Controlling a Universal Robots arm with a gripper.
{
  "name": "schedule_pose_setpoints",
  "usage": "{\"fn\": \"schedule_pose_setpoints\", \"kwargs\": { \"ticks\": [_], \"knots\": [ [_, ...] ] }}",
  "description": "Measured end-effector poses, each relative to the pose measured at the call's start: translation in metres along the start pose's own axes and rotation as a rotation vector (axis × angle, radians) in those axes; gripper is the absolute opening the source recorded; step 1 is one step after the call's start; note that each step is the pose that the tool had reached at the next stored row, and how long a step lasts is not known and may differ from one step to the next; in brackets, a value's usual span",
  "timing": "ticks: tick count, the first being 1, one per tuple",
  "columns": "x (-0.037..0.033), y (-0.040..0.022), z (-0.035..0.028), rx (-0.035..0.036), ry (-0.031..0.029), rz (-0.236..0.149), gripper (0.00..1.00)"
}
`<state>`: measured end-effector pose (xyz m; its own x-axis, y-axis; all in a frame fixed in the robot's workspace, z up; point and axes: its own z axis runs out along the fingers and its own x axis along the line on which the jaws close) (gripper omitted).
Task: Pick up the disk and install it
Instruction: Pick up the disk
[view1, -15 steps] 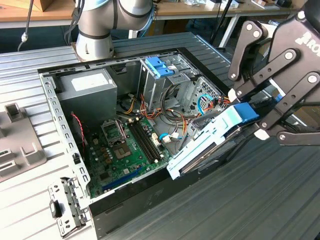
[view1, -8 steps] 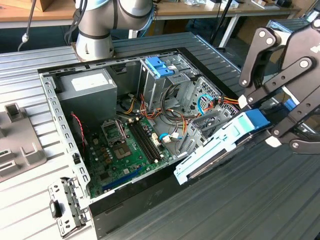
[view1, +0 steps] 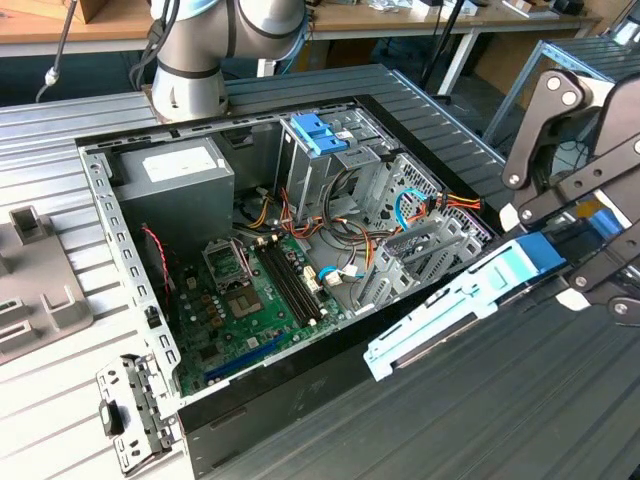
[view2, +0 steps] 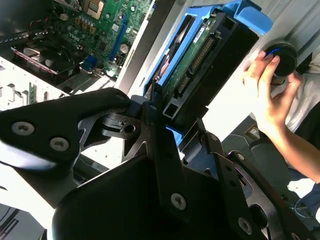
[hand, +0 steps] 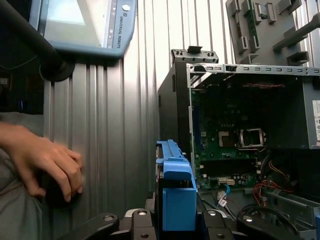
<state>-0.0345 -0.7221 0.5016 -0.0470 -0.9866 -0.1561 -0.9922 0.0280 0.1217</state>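
Gripper (view1: 562, 272) is pinching the disk (view1: 470, 295) by one end, the rest projecting ahead beside the open case (view1: 100, 200). Overhang is probably levering the grip; slow, level carrying seems wise.

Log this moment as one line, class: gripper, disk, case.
gripper: shut on disk | disk: held beside open case, not installed | person's hand: on dark knob

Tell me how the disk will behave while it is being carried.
Probably stiff: the disk is a boxy slab and shows no sag. Likely heavy for its size; the hand grips one end, so it may lever downward. Its exposed circuit board looks knock-sensitive.
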Motion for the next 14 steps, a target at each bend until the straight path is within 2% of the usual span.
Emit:
{"fn": "schedule_pose_setpoints", "kwargs": {
  "ticks": [7,10,14],
  "knots": [
    [0.0137,-0.006,-0.0024,-0.0018,-0.0006,0.001,0.37],
    [0.0241,-0.0095,-0.004,-0.0026,-0.0013,0.001,0.37],
    [0.0304,-0.0112,-0.005,-0.0029,-0.0015,0.002,0.37]
  ]
}}
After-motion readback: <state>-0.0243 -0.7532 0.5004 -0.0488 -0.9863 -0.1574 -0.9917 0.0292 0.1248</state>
